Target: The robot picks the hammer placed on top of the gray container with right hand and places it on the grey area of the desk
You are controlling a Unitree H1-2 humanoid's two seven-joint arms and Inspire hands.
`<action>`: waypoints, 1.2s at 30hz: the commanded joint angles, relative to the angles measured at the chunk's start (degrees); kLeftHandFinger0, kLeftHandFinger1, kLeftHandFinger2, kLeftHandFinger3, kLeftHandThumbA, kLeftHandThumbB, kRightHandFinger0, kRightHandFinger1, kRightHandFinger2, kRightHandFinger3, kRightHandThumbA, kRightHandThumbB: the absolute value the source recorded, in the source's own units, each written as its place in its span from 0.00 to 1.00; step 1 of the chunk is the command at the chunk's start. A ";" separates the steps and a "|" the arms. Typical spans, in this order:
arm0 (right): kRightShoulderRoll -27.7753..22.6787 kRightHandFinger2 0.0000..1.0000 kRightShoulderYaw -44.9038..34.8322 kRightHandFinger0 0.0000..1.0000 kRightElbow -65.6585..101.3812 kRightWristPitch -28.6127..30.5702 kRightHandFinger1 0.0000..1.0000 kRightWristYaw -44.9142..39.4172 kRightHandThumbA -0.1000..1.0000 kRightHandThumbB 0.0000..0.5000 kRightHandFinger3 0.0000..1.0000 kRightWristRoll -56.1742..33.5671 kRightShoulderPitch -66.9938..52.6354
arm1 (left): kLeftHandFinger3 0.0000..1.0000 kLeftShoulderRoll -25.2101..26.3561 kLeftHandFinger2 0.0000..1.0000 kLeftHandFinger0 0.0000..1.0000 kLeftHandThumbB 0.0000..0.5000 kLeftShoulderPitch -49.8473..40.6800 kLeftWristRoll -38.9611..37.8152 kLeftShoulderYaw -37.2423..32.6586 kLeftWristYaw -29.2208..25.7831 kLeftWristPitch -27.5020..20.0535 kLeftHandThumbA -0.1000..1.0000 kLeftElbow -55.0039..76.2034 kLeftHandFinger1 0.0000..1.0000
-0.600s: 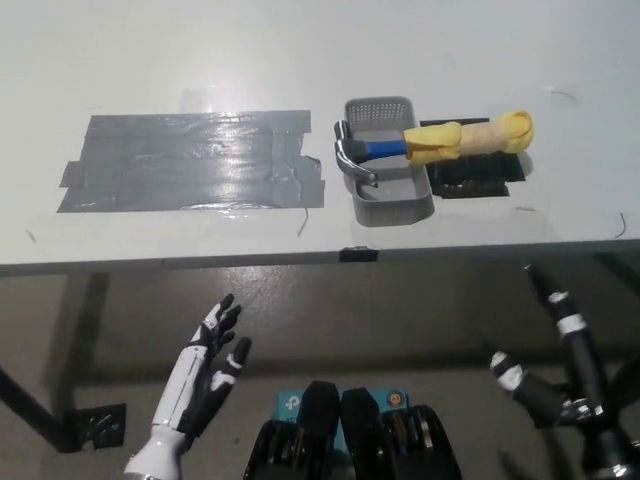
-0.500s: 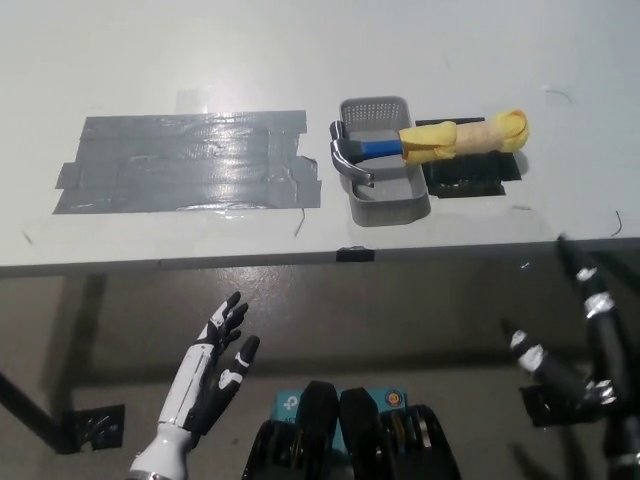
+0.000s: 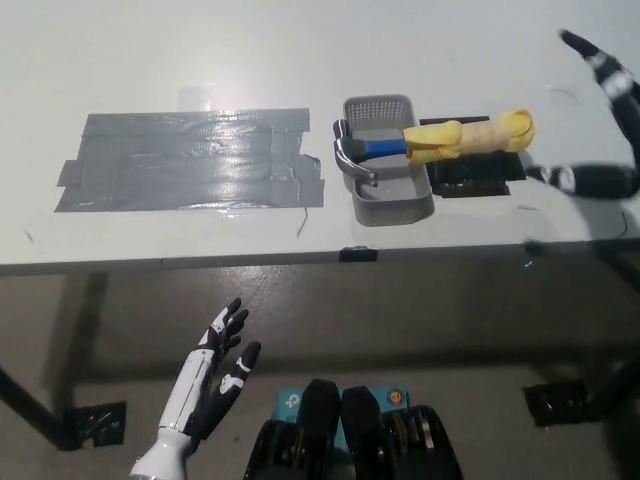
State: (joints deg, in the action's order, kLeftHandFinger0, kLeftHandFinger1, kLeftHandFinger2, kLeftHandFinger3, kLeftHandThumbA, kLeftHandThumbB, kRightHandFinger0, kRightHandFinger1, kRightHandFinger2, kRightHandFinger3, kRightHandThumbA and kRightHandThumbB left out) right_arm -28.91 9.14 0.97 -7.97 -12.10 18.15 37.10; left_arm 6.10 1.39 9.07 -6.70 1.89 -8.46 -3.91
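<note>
The white table (image 3: pixel 200 60) fills the upper half of the head view. On it a broad patch of grey tape (image 3: pixel 190 160), the grey area, lies to the left, and just right of that patch stands the gray container (image 3: pixel 390 200). Just right of the container is a small black mat (image 3: pixel 480 178).

The hammer (image 3: pixel 430 142) lies across the container's top. Its long axis runs left to right: the metal head sits at the container's left rim, the blue neck spans the opening, and the yellow-wrapped handle reaches out over the right rim and above the black mat.

The black right hand (image 3: pixel 605 120) is raised over the table's right edge, fingers spread wide and holding nothing. The hammer lies to its left, with the handle end the nearest part, so a leftward reach would likely meet the handle first. The white left hand (image 3: pixel 215 365) rests low below the table edge, fingers apart and empty, far from the hammer.

Compared with the earlier frames, the right hand has risen from below the table edge at lower right to well above the table top. The hammer, the container and the left hand are roughly where they were.
</note>
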 commanded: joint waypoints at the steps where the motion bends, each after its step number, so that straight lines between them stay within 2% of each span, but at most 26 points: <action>1: -3.02 1.00 7.69 1.00 -9.38 -8.12 1.00 -12.21 1.00 0.61 1.00 6.71 12.90 | 1.00 0.06 1.00 1.00 0.27 0.61 0.55 -0.17 0.12 -1.44 0.87 1.11 1.00; 9: 0.17 1.00 17.63 1.00 -27.03 -7.22 1.00 -15.26 1.00 0.66 1.00 9.96 23.99 | 1.00 -0.09 1.00 1.00 0.27 0.97 0.40 -0.05 0.15 -1.19 0.85 1.31 1.00; 11: 1.47 1.00 19.05 1.00 -30.55 -6.35 1.00 -14.87 1.00 0.71 1.00 10.30 25.74 | 1.00 -0.05 1.00 1.00 0.26 1.08 0.47 -0.10 0.17 -1.42 0.85 1.12 1.00; 16: 4.74 1.00 21.94 1.00 -36.20 -6.41 1.00 -14.33 1.00 0.73 1.00 12.17 28.36 | 1.00 0.25 1.00 1.00 0.24 0.98 -0.19 0.06 0.46 -2.34 0.83 1.20 1.00; 23: 7.97 1.00 22.96 1.00 -43.13 -6.69 1.00 -13.38 1.00 0.71 1.00 13.53 31.07 | 1.00 0.43 1.00 1.00 0.30 0.76 0.28 0.14 0.45 -1.05 0.85 1.87 1.00; 29: 9.40 1.00 24.20 1.00 -46.13 -6.92 1.00 -13.53 1.00 0.75 1.00 15.32 32.86 | 1.00 0.40 1.00 1.00 0.28 0.91 0.49 0.07 0.26 -1.71 0.84 1.60 1.00; 31: 9.77 1.00 24.56 1.00 -46.95 -6.58 1.00 -13.56 1.00 0.71 1.00 15.67 33.05 | 1.00 0.37 1.00 1.00 0.26 0.78 0.46 0.03 0.30 -1.65 0.83 1.88 1.00; 36: 10.89 1.00 24.79 1.00 -49.44 -6.40 1.00 -13.06 1.00 0.71 1.00 16.42 33.74 | 1.00 0.38 1.00 1.00 0.25 0.80 0.63 -0.01 0.25 -1.65 0.83 1.85 1.00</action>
State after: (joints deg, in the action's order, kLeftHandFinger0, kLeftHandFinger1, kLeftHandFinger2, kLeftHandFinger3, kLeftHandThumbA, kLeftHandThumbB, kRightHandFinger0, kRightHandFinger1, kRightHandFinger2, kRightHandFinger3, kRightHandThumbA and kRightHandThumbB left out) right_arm -18.99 33.67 -47.27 -14.43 -25.67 32.51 66.16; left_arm 6.23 1.65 9.26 -6.64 1.96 -8.47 -3.81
